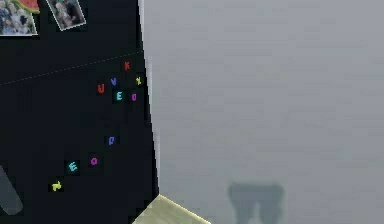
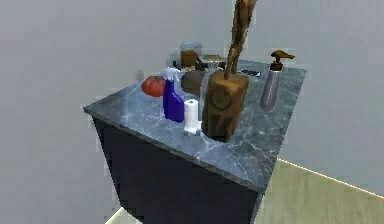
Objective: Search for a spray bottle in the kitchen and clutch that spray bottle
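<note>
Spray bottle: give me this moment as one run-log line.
target: blue spray bottle upright on counter | neighbours: red round thing, brown block, grey pump bottle | forward: black fridge

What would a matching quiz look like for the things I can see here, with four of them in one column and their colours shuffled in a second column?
Things:
1. spray bottle
2. round thing at the counter's far edge
3. pump bottle
4. fridge door

Colours:
A. grey body, brown pump on top
B. black
C. blue body, white top
D. red

Pairs: 1-C, 2-D, 3-A, 4-B
</note>
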Robot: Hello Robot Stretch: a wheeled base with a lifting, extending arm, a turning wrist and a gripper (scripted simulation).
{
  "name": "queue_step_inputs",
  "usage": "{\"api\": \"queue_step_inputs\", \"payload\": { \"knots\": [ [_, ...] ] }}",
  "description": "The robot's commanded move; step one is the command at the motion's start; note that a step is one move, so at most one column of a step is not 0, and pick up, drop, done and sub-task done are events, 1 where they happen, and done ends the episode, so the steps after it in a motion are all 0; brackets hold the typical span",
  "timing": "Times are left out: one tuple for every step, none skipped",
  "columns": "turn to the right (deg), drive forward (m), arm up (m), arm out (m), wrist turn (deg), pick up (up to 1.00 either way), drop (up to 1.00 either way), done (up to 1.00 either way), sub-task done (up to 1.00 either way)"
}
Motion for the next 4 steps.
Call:
{"api": "queue_step_inputs", "payload": {
  "knots": [
    [0.0,0.0,0.5,0.0,0.0,0.0,0.0,0.0,0.0],
    [0.0,0.0,0.38,0.0,0.0,0.0,0.0,0.0,0.0],
    [0.0,0.0,0.0,0.42,0.0,0.0,0.0,0.0,0.0],
    [0.0,0.0,0.0,0.0,45.0,0.0,0.0,0.0,0.0]
  ]
}}
